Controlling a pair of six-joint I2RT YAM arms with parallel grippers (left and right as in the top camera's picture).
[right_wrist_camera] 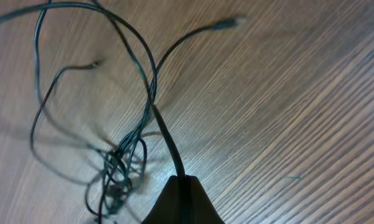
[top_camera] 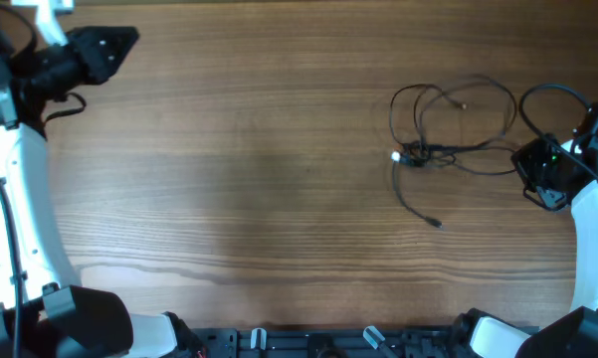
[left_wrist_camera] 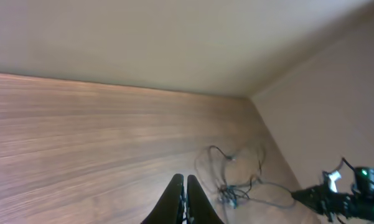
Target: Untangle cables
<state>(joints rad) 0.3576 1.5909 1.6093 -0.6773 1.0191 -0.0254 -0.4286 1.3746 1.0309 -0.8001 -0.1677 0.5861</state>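
Right gripper [right_wrist_camera: 180,182] was clamped on one strand of the cables [top_camera: 415,154], whose loose loops and knot [right_wrist_camera: 119,169] lay just beside it; left gripper [left_wrist_camera: 185,185], pinched closed and empty, sat well apart from it; judged best to draw the strand slowly, watching the knot for tightening.

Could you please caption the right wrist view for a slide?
Right end effector pinching one strand of the tangled cables on the wooden table.

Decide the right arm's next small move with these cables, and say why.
Probably draw the right gripper gently away from the knot: it seems shut on one strand of the cables leading into that tangle, and the left gripper sits far off.
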